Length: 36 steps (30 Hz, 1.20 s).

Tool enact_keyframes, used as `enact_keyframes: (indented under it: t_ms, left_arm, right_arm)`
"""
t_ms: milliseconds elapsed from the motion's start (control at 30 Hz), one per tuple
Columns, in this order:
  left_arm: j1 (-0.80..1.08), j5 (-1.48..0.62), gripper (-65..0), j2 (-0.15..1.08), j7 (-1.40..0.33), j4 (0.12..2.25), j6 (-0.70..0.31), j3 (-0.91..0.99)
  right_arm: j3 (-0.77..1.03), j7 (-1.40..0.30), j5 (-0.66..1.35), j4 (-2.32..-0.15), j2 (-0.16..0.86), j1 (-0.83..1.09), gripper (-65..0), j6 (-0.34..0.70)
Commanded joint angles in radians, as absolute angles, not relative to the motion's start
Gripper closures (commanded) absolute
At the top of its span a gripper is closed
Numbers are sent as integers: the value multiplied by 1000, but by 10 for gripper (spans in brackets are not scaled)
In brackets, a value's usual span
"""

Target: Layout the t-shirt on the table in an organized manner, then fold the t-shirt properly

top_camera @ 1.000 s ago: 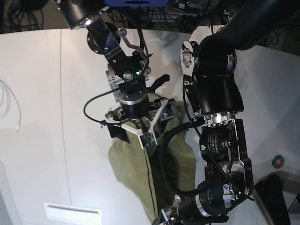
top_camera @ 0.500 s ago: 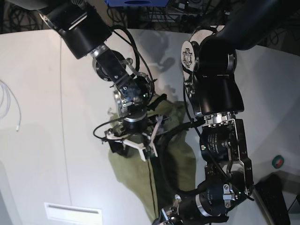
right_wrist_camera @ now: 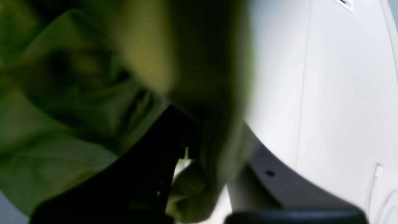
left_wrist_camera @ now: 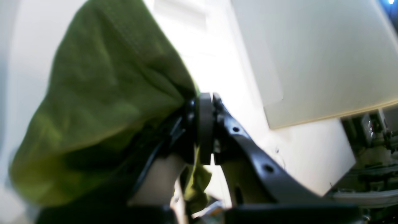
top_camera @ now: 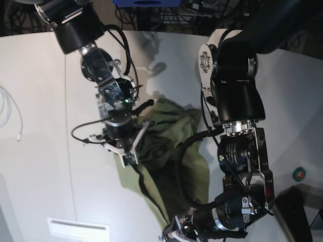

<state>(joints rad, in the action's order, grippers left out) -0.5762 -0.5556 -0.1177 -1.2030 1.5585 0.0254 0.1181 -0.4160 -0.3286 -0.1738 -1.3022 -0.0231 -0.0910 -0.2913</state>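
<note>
I see the plain olive-green t-shirt of soft cloth [top_camera: 174, 118] on the big smooth white table [top_camera: 43, 151], and both hands of the robot are on it. The right hand, a black gripper with pale metal parts [top_camera: 132, 160], is clenched, and a gathered piece of the t-shirt is pinched between its fingers. The left hand, a black gripper of similar make [right_wrist_camera: 0, 0] is clenched too, and it grasps a thin edge of the cloth between its narrow dark fingertips [left_wrist_camera: 203, 124]. From the right hand to the left hand, one edge of the t-shirt runs at a slant. Beside the right hand, on the side toward the left arm, the cloth is wrinkled, with dark folds, and part of it is under the black cable loop of the left arm. At the left hand, a broad flap hangs from the grip in soft folds. The garment is not flat, and I cannot tell which part of it each hand has. On the outer side of the right hand, well apart from it, a thin white cable [top_camera: 9, 108] lies on the table. Outward from the left hand there is a small round green and red thing [top_camera: 299, 174], and nearer to this hand stands a black angular object [top_camera: 292, 209]. A pale rectangular panel [top_camera: 78, 230] is on the outer side of both hands, past the right one.I see the plain olive-green t-shirt of soft cloth [top_camera: 174, 118] on the big smooth white table [top_camera: 43, 151], and both hands of the robot are on it. The right hand, a black gripper with pale metal parts [top_camera: 132, 160], is clenched, and a gathered piece of the t-shirt is pinched between its fingers. The left hand, a black gripper of similar make [left_wrist_camera: 203, 124], is clenched too, and it grasps a thin edge of the cloth. From the right hand to the left hand, one edge of the t-shirt runs at a slant. Beside the right hand, on the side toward the left arm, the cloth is wrinkled, with dark folds, and part of it is hidden by the black cable loop [top_camera: 177, 174] of the left arm. At the left hand, a broad flap spreads from the grip in soft folds. The garment is not flat, and I cannot tell which part of it each hand has. On the outer side of the right hand, well apart from it, a thin white cable [top_camera: 9, 108] lies on the table. Outward from the left hand there is a small round green and red thing [top_camera: 299, 174], and nearer to this hand is a black angular object [top_camera: 292, 209]. A pale rectangular panel [top_camera: 78, 230] is on the outer side of the right hand.
</note>
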Motion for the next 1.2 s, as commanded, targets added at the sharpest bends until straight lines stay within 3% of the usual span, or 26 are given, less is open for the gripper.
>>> enact_keyframes:
  t_ms: [0,133,300,500,667,900,1000,1167]
  left_arm:
    - [-607,-576,0,-97,-1188,1563,18,82]
    - [-648,-570,0,-10,-1127,1458,18,-131]
    - [-788,-568,0,-7,-917,1237,19,-303]
    - [-1058,-573,0,-113,-700,949,19,-331]
    - [-1182,-575,0,-153,-645,960,22,-303]
    - [-1190,-576,0,-151,-647,1179,22,-18]
    - [-1168,-576,0,-131,-722,1257,22,42]
    - [-977,-578,0,-59,-834,1402,19,5]
  right_arm:
    - [-409,-300,-189,-1368,8,-96,0,-297]
    - [-403,-357,-189,-1500,170,-54,0,-239]
    - [-239,-374,-189,-1572,315,-91,0,-147]
    - [-16,-375,-193,-1672,443,-236,0,76]
    - [120,-377,-346,-1758,499,-378,0,208]
    - [199,-375,-608,-1994,503,-516,0,429]
    - [200,-375,-673,-2038,492,-496,0,435]
    - [194,-375,-700,-2032,346,-282,0,437]
